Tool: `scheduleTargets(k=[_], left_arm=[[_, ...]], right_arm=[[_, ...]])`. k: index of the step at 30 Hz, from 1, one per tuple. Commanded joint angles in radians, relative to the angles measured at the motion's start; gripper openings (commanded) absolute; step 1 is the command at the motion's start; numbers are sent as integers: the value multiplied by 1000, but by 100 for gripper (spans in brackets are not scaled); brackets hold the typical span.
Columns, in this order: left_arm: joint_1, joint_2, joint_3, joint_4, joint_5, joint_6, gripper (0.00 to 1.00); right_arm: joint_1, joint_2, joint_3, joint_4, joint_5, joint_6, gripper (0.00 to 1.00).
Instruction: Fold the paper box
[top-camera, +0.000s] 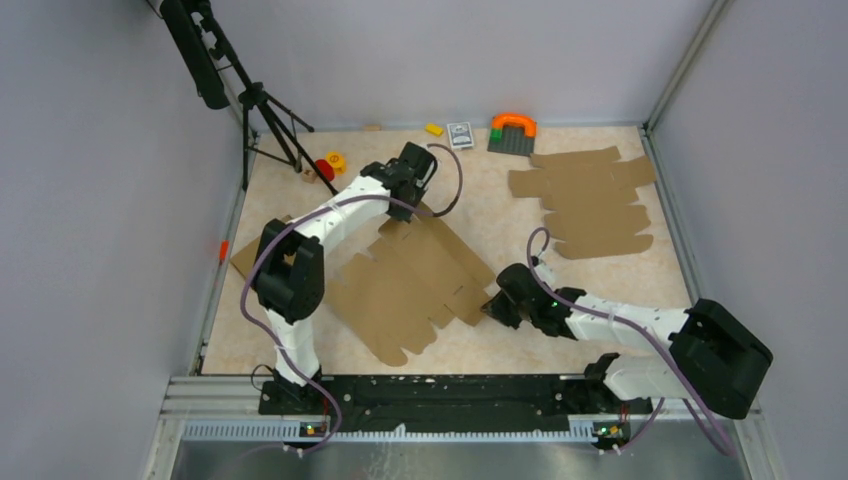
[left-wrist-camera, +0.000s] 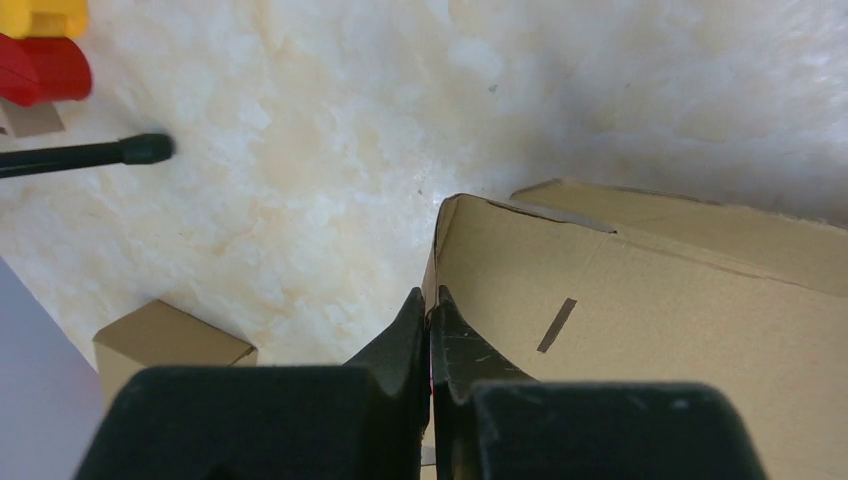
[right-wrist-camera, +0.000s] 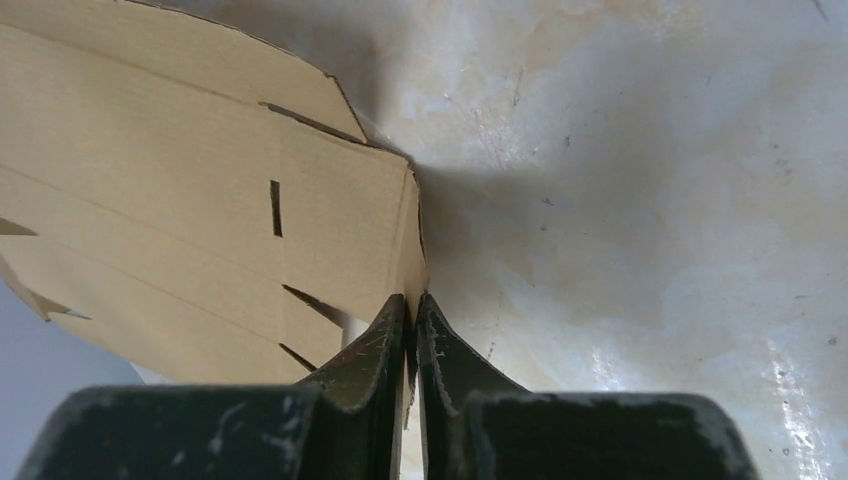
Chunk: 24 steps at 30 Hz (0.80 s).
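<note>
You have no text, label or number you can read here; the small printed box (top-camera: 459, 134) at twelve o'clock is too small to make out.

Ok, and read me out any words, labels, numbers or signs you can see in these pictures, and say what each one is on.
No text can be read in any view.
small white-edged pack: some print on its top, too small to read.
paper box: plain brown, no print; its dark marks are cut slots.
pile of cardboard sheets: plain brown, no print.
</note>
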Motion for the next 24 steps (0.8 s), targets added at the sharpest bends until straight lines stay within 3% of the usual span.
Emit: scheduleTargets(k=[1, 10, 19, 24], left_arm=[[-17, -84, 96, -38, 53, -29, 0], [-89, -108, 239, -159, 140, -49, 0], [-180, -105, 317, -216, 103, -9, 1], [-208, -75, 379, -274, 56, 3, 1]], right_arm=[[-7, 26, -26, 23, -17, -78, 9], [-16, 29, -103, 201, -58, -151, 13], [-24, -31, -155, 271, -88, -265, 31], [-26, -194, -189, 230, -77, -343, 52]])
